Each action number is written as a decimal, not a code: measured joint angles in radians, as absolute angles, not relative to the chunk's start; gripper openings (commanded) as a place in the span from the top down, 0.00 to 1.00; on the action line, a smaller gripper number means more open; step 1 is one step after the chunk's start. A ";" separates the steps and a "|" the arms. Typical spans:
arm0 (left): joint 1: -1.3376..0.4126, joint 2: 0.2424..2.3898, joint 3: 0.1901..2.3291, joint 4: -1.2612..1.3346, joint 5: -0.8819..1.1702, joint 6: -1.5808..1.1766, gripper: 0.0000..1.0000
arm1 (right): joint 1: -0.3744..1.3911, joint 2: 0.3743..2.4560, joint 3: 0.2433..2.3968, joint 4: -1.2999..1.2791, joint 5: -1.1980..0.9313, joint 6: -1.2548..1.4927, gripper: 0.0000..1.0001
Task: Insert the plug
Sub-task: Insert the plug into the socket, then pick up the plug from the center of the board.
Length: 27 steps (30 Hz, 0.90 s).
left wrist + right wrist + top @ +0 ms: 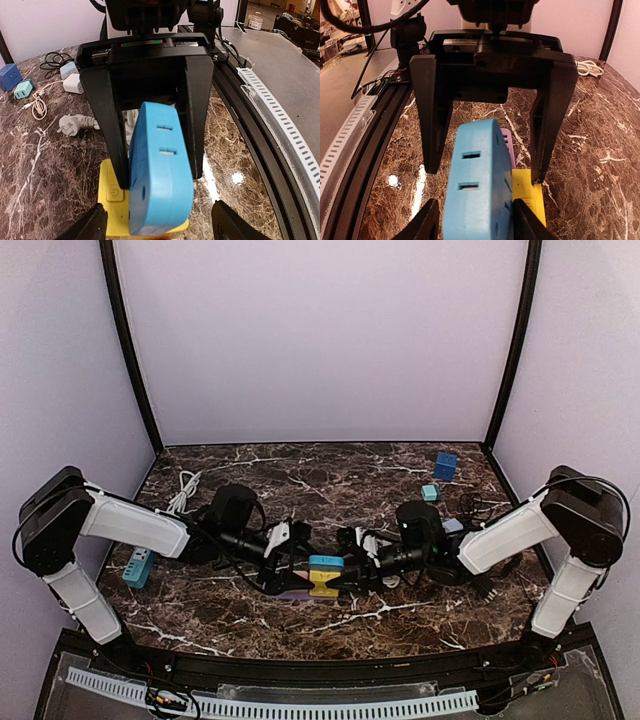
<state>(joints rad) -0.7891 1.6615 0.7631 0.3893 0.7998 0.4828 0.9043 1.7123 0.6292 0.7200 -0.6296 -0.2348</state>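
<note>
One blue plug (160, 175) stands upright on the yellow block (112, 192), near the front middle of the table (300, 470), its two slots facing up. It looks pushed home, though the joint itself is hidden, so I judge the insertion done or nearly so. A purple piece (506, 137) lies just beside the block.

Both grippers meet at the plug from opposite sides, which would suit steadying and pressing it.
- **Left gripper** (487, 170): the jaws are spread wide, with clear gaps either side of the plug, and grasp nothing.
- **Right gripper** (157, 180): the jaws are parted less and flank the plug closely. No clamp shows, so I read it as released.

Backing away calls for straight retreats, since a finger brushing the tall plug could tip it. Spare adapters (445, 465) and a cable (183, 490) lie well apart, toward the far edge.
</note>
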 measured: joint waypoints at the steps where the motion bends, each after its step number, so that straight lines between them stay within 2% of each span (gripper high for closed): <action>1: -0.789 1.650 0.756 0.385 0.790 0.483 0.25 | 0.905 1.706 0.632 0.702 -0.630 -0.240 0.44; 8: -0.788 1.553 0.743 0.327 0.733 0.512 0.21 | 0.911 1.644 0.654 0.567 -0.591 -0.220 0.26; 11: -0.788 1.499 0.743 0.294 0.709 0.531 0.21 | 0.911 1.602 0.654 0.542 -0.559 -0.203 0.16; 20: -0.785 1.309 0.699 0.174 0.605 0.515 0.19 | 0.911 1.379 0.659 0.481 -0.517 -0.128 0.07; 23: -0.774 1.252 0.681 0.126 0.552 0.455 0.19 | 0.906 1.321 0.716 0.373 -0.428 -0.065 0.05; 27: -0.715 1.187 0.668 0.041 0.501 0.374 0.20 | 0.848 1.315 0.905 0.120 -0.208 0.067 0.06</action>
<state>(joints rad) -0.7147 1.1866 0.6678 0.0414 0.5007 0.3737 0.8482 1.3151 0.9051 0.1204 -0.2077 0.0673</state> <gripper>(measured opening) 0.809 0.947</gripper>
